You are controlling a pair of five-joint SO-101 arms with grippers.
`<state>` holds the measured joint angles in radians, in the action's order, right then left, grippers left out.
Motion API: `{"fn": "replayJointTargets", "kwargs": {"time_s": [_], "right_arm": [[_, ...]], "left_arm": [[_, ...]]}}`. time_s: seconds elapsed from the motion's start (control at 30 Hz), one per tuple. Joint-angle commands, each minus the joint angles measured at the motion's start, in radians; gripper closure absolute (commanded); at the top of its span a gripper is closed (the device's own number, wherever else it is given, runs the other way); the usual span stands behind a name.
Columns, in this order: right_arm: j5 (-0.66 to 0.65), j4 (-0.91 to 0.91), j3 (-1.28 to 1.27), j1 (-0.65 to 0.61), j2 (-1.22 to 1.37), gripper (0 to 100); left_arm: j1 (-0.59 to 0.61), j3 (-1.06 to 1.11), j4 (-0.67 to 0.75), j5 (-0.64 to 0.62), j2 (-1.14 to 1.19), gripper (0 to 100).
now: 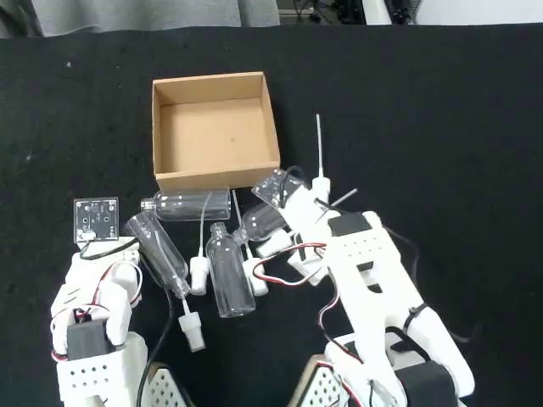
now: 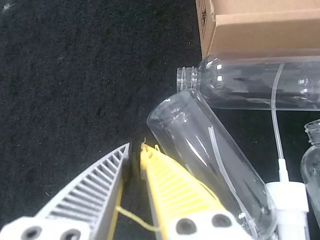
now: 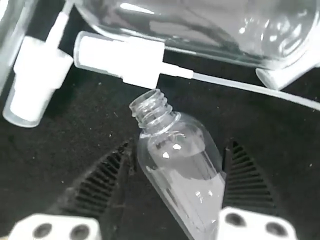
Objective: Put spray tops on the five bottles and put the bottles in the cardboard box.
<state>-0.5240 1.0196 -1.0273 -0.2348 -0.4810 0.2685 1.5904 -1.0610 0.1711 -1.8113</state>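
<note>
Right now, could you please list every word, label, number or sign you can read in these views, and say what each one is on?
No text can be read in these views.
cardboard box: a dark printed mark on the side by its corner, too blurred and cut off to read.
square plate on the table near the bottles: small dark marks, too small to read.
bottles and spray tops: no print visible.

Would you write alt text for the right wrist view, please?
The right gripper, open, straddles a small clear uncapped bottle on the black table. Past its neck lie two white spray tops, one with a dip tube, and a larger clear bottle.
</note>
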Motion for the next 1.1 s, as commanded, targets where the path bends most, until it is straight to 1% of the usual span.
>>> {"fn": "replayJointTargets", "kwargs": {"time_s": [0.0, 0.23, 0.37, 0.47, 0.6, 1.07], "right_arm": [[0.026, 0.011, 0.033, 0.031, 0.001, 75.1], [0.018, 0.206, 0.153, 0.026, 0.007, 75.0], [-0.032, 0.269, 0.199, 0.025, 0.007, 75.0], [-0.051, 0.279, 0.203, 0.025, 0.007, 74.7], [-0.066, 0.279, 0.188, 0.025, 0.007, 69.1], [-0.259, 0.272, 0.182, 0.023, 0.007, 69.1]], "left_arm": [[0.002, -0.012, 0.02, 0.006, -0.005, 97], [0.004, -0.013, 0.02, 0.006, -0.005, 97], [0.004, -0.013, 0.02, 0.006, -0.005, 97], [0.004, -0.013, 0.02, 0.006, -0.005, 97], [0.004, -0.013, 0.02, 0.006, -0.005, 97], [0.004, -0.012, 0.02, 0.006, -0.005, 97]]}}
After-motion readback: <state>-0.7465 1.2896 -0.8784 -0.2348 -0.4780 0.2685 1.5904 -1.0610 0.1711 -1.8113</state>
